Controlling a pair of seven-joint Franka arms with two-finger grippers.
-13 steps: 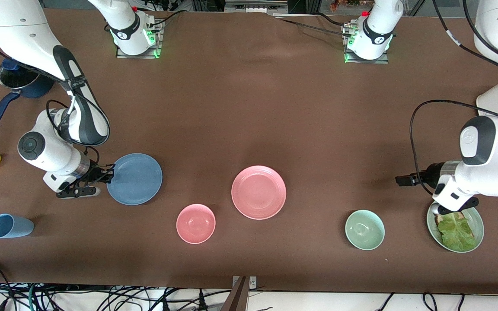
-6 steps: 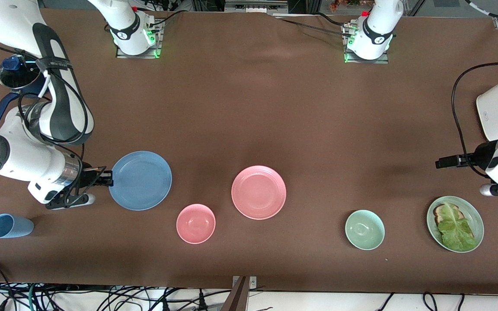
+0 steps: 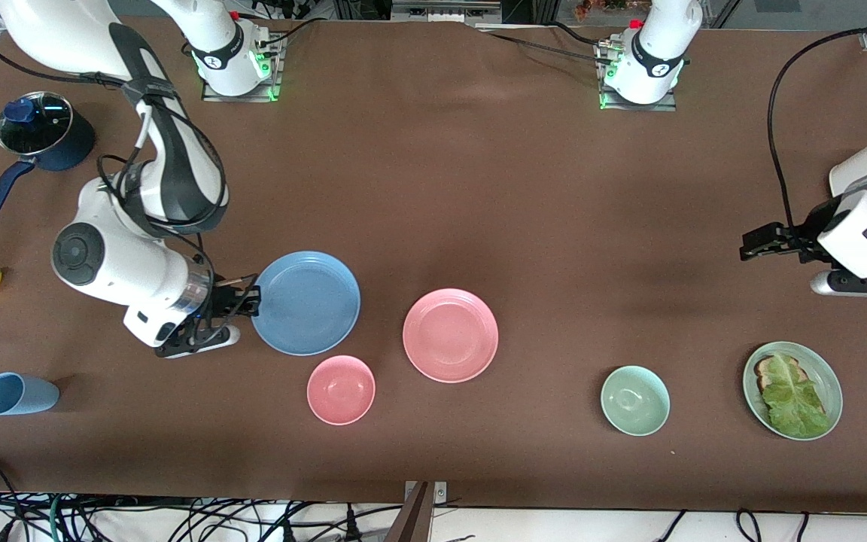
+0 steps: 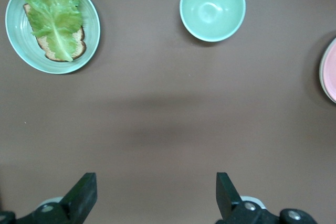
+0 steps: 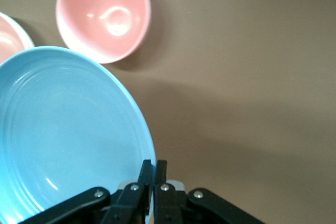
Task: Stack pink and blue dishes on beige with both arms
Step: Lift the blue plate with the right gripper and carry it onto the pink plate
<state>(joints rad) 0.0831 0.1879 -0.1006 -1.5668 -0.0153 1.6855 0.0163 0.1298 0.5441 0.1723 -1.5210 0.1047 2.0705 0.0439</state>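
Right claw [image 3: 247, 302] is clenched on the rim of the blue plate [image 3: 305, 302], carried above the counter [image 3: 433, 188] beside the pink plate [image 3: 450, 335]. In the left wrist view a pale rim shows under the pink plate, likely the beige one, so blue remains. Left claw [image 3: 757, 245] hangs released over bare counter, still drawing up and away.

No readable words, numbers or brand names anywhere; only a small round black emblem with a white mark, too small to make out, on the base of the right arm [image 3: 217, 59] and on the base of the left arm [image 3: 657, 69]; nothing printed on dishes or cloth.
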